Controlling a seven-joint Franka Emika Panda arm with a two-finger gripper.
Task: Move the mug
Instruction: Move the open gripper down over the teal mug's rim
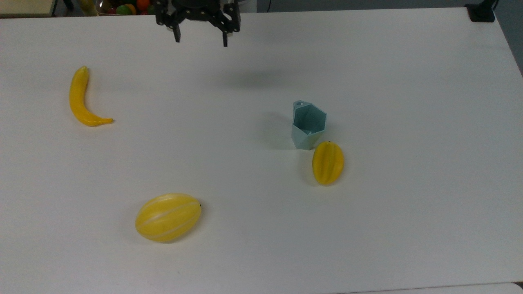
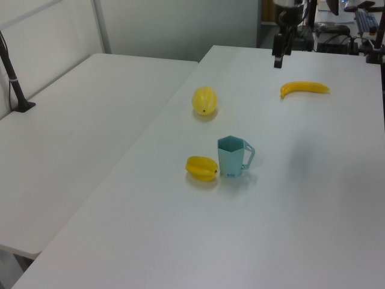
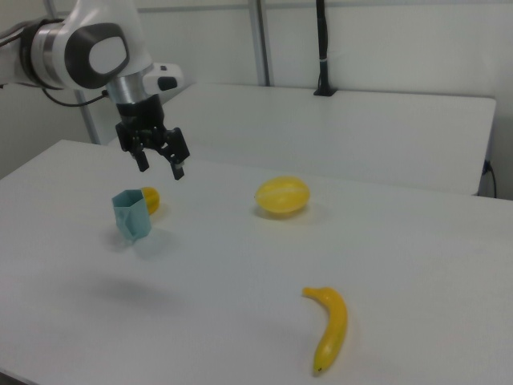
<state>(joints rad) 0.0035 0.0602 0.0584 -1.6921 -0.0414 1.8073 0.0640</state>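
I see the mug point(image 1: 309, 125) standing upright on the white table point(image 1: 408, 122), right of centre in the top view, its hexagonal mouth open upward. Looking down into it, I see only its own pale teal inner walls and floor. Its small loop tab sits at the rim on the side toward the top view's upper left; in the left view the mug point(image 2: 233, 156) shows a thin handle on the left view's right. The starfruit point(image 1: 327, 163) lies just beside the mug's base, and I cannot tell whether they touch. In the right view the starfruit point(image 3: 149, 199) peeks out behind the mug point(image 3: 131, 214).

My gripper point(image 1: 200, 41) hangs above the far edge of the table, well apart from the mug, with its two fingers spread wide and nothing between them. The right view shows the gripper point(image 3: 162, 169) in the air above the mug.

The banana point(image 1: 81, 99) lies near the top view's left, and the striped yellow melon point(image 1: 168, 217) rests toward the top view's lower left. Behind the table edge, a bin of coloured fruit point(image 1: 122, 7) is partly visible.
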